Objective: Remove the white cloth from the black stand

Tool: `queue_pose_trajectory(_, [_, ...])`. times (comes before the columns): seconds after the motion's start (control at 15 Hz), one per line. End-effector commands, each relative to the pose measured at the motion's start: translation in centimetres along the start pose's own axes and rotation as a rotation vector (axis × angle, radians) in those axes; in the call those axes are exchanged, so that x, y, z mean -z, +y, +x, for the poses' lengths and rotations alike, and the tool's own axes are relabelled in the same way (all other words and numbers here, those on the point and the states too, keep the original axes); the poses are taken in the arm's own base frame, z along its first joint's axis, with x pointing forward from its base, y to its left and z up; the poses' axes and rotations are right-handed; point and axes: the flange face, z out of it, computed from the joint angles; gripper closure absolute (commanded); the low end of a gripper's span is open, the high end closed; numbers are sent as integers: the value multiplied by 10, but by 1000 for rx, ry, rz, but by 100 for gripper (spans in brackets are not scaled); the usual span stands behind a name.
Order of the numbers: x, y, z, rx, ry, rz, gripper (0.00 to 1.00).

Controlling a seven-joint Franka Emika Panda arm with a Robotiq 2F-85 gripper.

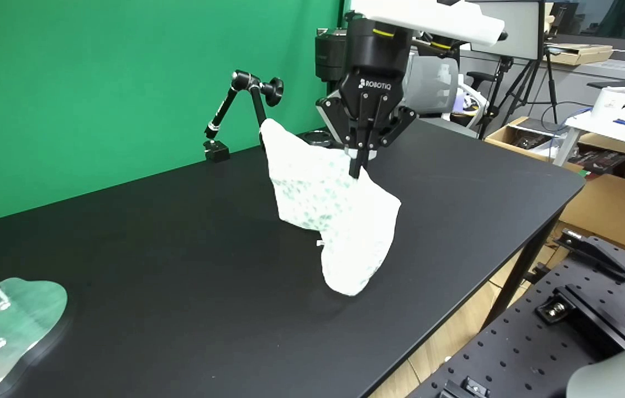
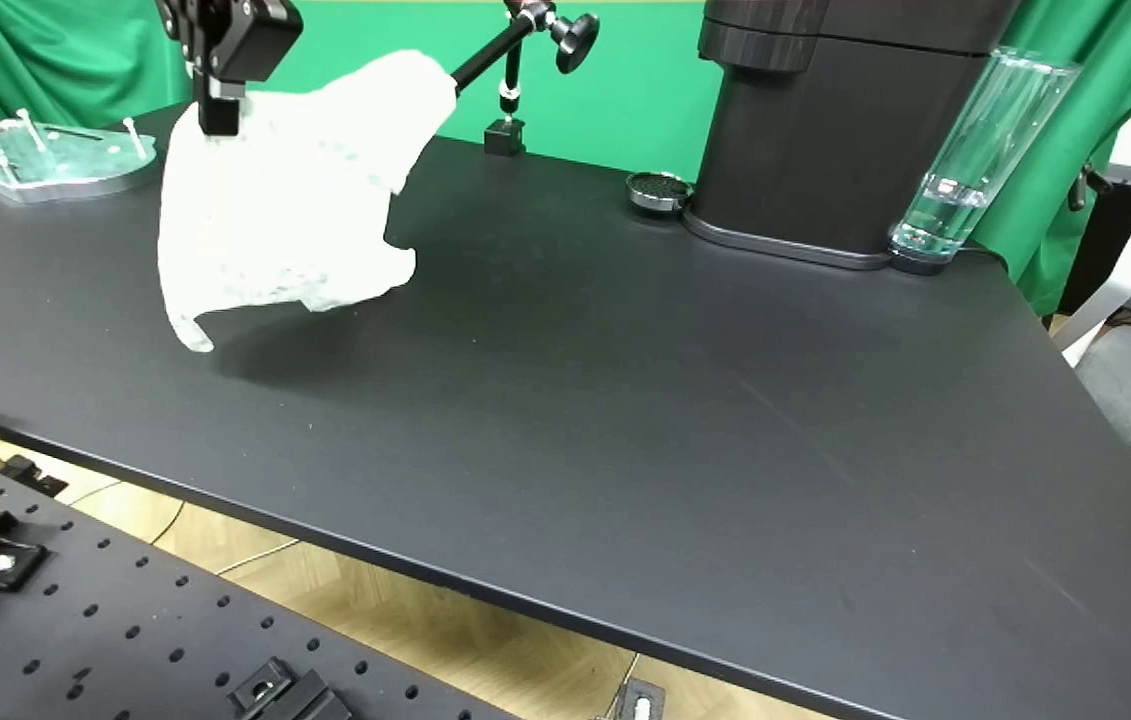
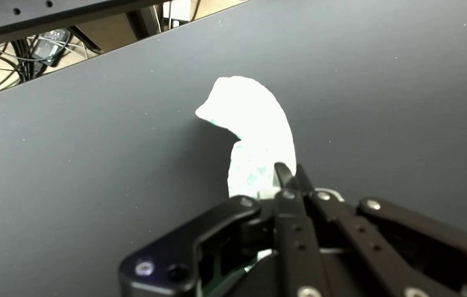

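Observation:
The white cloth with green spots [image 1: 312, 193] hangs above the black table in both exterior views [image 2: 275, 210] and in the wrist view [image 3: 254, 111]. The black stand [image 1: 224, 113] is a jointed arm on a small block base. In an exterior view its slanting arm [image 2: 493, 57] runs down to the cloth's raised corner, which covers the arm's end. My gripper [image 1: 357, 167] is shut on the cloth partway along its upper edge, away from the stand. The fingertips also show in an exterior view [image 2: 219, 112] and in the wrist view [image 3: 293, 175].
A black machine [image 2: 840, 150] with a clear tank [image 2: 985, 150] stands at the back, beside a small round metal dish [image 2: 658, 190]. A green-and-white plate with pegs [image 1: 30, 309] lies on the table [image 1: 179, 309]. A perforated black bench [image 1: 511, 337] is beyond the table's edge.

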Motion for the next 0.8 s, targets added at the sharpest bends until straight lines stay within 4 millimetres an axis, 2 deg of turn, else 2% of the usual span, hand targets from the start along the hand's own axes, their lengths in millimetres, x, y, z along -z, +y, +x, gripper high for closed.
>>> queue_pose_trajectory(0.0, [-8, 5, -1, -31, -31, 27, 100])
queue_pose_trajectory(0.27, [-22, 16, 0, -73, -24, 12, 100])
queue_pose_trajectory(0.53, [-27, 47, 10, -167, 35, -1, 100])
queue_pose_trajectory(0.73, [-21, 79, 18, -266, 107, -8, 100])
